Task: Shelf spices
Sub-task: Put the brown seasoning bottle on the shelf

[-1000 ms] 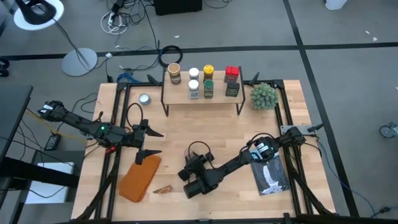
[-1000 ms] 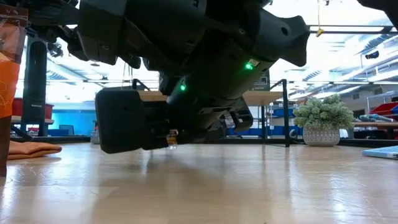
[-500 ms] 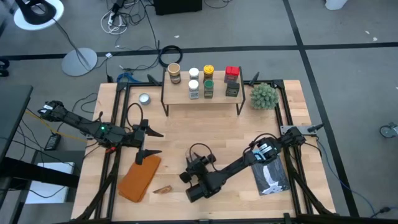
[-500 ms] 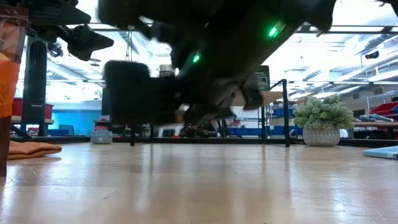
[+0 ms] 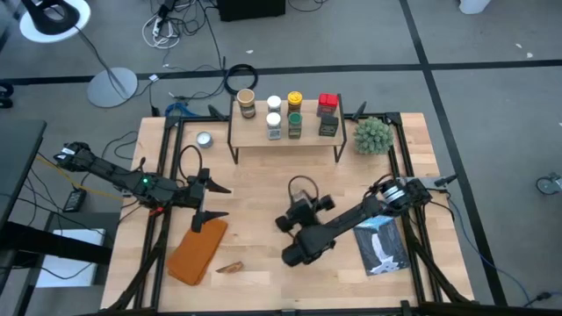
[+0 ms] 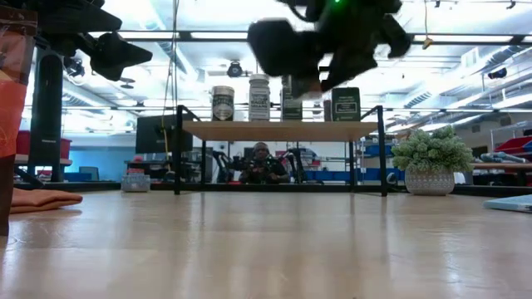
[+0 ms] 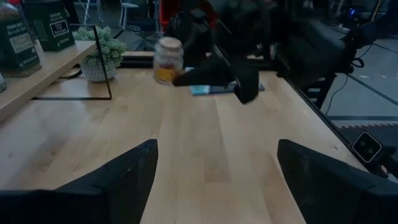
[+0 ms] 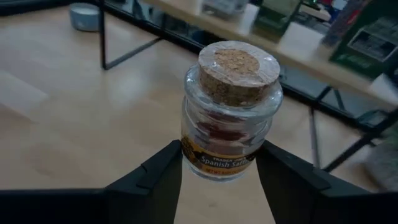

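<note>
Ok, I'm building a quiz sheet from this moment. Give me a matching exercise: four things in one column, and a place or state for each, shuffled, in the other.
Things:
1. cork-topped jar
2. left end effector
3. plant ball
4. orange cloth

Places or states:
A. open, holding nothing
B. on the table beside the shelf's end
C. gripped by the right end effector
D. flat near the table's front left

Pairs: 1-C, 2-A, 3-B, 4-D

Robotics lab or workshop: wooden table [image 5: 263, 189] in black metal framing, grey floor with loose cables [image 5: 176, 22], a lamp stand [image 5: 110, 83], ceiling strip lighting, a person [image 6: 262, 166] seated behind benches.
</note>
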`<move>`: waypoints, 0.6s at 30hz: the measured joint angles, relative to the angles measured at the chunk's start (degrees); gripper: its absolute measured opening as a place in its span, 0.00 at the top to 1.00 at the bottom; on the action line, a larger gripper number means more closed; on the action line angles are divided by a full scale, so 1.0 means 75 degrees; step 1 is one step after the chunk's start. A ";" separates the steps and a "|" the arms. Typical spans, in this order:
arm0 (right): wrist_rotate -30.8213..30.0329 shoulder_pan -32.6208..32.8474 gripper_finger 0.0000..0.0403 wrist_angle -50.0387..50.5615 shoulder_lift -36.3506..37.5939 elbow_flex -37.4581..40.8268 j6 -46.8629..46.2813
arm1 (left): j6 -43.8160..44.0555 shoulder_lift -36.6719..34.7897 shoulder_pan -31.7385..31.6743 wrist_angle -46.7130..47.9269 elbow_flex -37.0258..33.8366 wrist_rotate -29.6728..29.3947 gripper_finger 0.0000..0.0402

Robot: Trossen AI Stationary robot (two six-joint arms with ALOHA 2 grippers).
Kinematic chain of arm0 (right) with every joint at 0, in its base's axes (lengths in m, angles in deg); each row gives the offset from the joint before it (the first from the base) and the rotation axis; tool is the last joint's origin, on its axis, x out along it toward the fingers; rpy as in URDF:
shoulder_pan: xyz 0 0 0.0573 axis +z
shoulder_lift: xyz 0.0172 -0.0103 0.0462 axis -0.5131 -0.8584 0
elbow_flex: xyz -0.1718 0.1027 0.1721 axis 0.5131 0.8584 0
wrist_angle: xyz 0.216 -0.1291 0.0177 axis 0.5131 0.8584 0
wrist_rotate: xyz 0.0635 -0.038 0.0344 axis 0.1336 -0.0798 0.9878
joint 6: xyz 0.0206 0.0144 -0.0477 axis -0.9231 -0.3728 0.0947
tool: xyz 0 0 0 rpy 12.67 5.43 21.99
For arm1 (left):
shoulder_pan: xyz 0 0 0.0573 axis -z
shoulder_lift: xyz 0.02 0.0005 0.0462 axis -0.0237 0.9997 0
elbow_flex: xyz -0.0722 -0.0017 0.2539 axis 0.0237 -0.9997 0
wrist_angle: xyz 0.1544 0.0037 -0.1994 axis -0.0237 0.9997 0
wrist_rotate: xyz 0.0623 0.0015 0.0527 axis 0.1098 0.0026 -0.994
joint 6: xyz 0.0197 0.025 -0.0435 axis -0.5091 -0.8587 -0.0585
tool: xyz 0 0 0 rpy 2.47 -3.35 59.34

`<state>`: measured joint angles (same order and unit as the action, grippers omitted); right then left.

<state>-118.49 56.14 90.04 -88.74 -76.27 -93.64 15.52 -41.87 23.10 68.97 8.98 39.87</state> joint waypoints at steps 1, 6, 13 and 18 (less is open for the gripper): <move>0.0055 -0.0061 0.51 -0.0007 0.0175 0.0053 0.0108 | -0.0001 0.0000 0.0000 -0.0035 0.0000 0.0003 0.17; -0.0010 -0.0446 0.51 0.0095 0.1191 0.0792 0.0242 | 0.0002 0.0000 0.0001 -0.0047 0.0001 0.0001 0.17; -0.0051 -0.1094 0.51 0.0061 0.2844 0.2871 -0.1127 | 0.0002 0.0003 0.0001 -0.0025 0.0003 0.0000 0.17; -0.0087 -0.1363 0.51 -0.0505 0.3685 0.3893 -0.1381 | 0.0001 0.0000 0.0001 -0.0026 0.0003 0.0000 0.17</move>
<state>-119.14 45.92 86.26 -61.11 -47.08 -104.00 15.53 -41.87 23.11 68.77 9.00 39.87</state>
